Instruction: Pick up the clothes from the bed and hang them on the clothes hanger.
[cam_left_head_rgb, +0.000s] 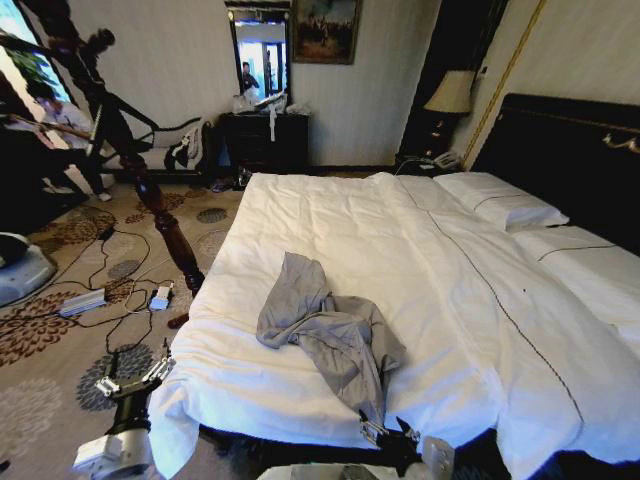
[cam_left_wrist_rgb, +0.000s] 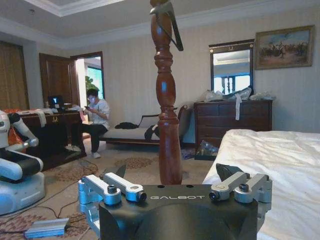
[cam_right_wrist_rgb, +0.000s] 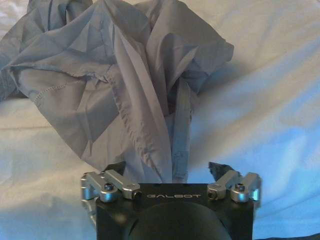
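The clothes (cam_left_head_rgb: 328, 335) are a crumpled light-grey garment lying on the white duvet of the bed (cam_left_head_rgb: 450, 300), near the side edge closest to me. At that edge my right gripper (cam_left_head_rgb: 390, 432) is open. In the right wrist view the clothes (cam_right_wrist_rgb: 115, 85) rise just ahead of the right gripper (cam_right_wrist_rgb: 170, 170), and a hanging strip of fabric lies between the spread fingers. My left gripper (cam_left_head_rgb: 132, 378) hovers open over the carpet beside the bed; in its wrist view the left gripper (cam_left_wrist_rgb: 172, 172) faces a wooden post. The black clothes hanger (cam_left_wrist_rgb: 173, 32) hangs at the top of that post.
The turned wooden post (cam_left_head_rgb: 165, 225) stands on the patterned carpet left of the bed, with cables and a power strip (cam_left_head_rgb: 82, 302) around its foot. A dark dresser (cam_left_head_rgb: 265, 140) and a sofa stand by the far wall. Another robot's white base (cam_left_head_rgb: 20, 270) sits far left.
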